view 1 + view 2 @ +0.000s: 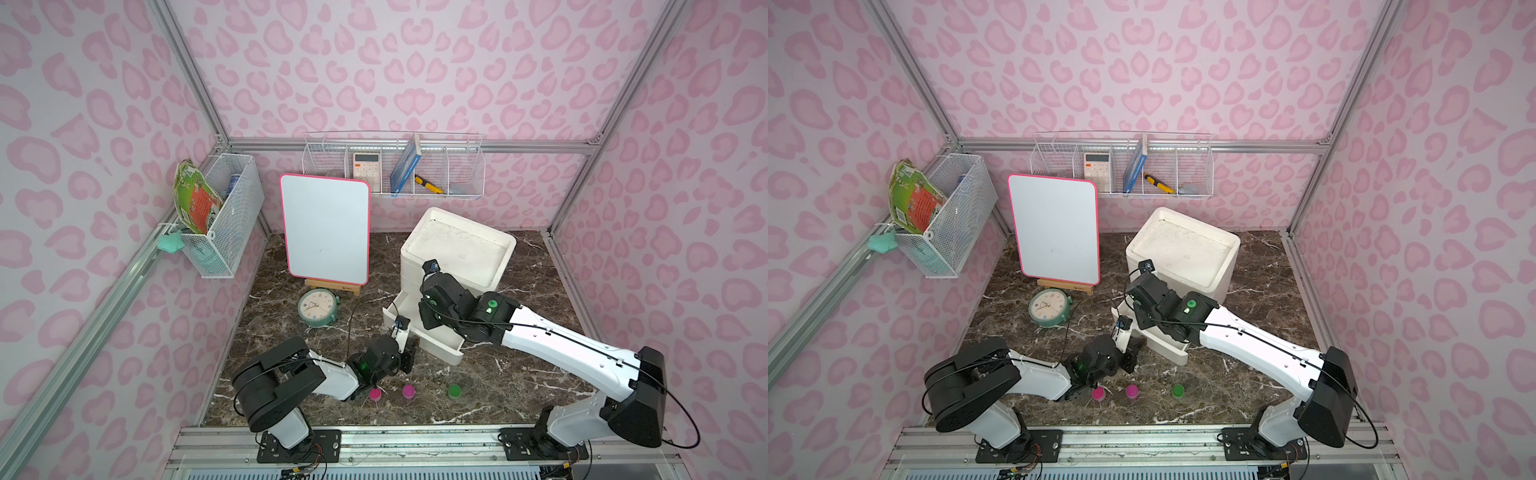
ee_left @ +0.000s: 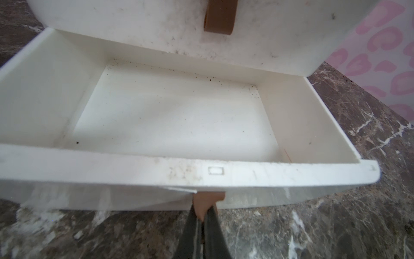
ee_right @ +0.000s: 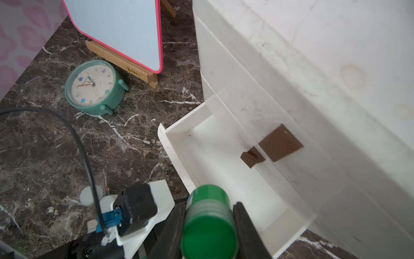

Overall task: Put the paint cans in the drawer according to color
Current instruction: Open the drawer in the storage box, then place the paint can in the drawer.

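Note:
The white drawer chest [image 1: 457, 249] stands at the back right, and its bottom drawer [image 1: 440, 351] is pulled out and empty [image 2: 174, 116]. My left gripper [image 2: 203, 220] is shut on that drawer's brown tab handle [image 2: 207, 201]. My right gripper [image 3: 209, 207] is shut on a green paint can [image 3: 209, 224], which hangs over the open drawer's near end [image 3: 172, 157]. Two pink cans [image 1: 375, 394] [image 1: 408, 391] and a green can [image 1: 454, 391] stand in a row near the table's front edge. Two white cans [image 3: 88, 196] [image 3: 108, 201] sit beside the left arm.
A teal alarm clock [image 1: 318, 307] lies left of the drawer, in front of a pink-rimmed whiteboard [image 1: 326, 228] on a wooden easel. Wire baskets hang on the back wall [image 1: 395, 166] and the left wall [image 1: 224, 216]. The two arms are close together at the drawer front.

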Tool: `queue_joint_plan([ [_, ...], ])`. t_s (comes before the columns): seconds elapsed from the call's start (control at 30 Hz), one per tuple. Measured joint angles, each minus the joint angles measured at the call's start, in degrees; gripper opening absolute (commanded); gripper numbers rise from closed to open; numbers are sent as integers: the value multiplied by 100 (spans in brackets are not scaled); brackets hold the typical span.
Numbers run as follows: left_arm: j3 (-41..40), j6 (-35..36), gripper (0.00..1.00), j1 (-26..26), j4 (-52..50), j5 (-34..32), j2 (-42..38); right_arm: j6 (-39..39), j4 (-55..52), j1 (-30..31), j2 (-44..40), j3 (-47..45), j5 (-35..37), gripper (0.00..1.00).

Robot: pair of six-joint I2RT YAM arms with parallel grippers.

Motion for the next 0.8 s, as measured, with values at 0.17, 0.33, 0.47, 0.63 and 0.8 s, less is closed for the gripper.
queue_joint_plan([
  [0.17,-184,-20,0,-74,107,-50,-81,-42,-42,-105,387,11,-264,21],
  [0.33,-376,-44,0,-96,385,-70,-101,-140,-199,-264,868,186,-564,21],
  [0.47,-481,-66,18,-111,575,-68,-101,-149,-188,-313,1069,175,-719,21],
  [0.63,-787,-83,48,-120,1143,-87,-101,-175,-184,-374,1261,160,-859,21],
  [0.8,-1088,44,52,-125,1622,42,-284,-186,-179,-372,1484,203,-925,21],
])
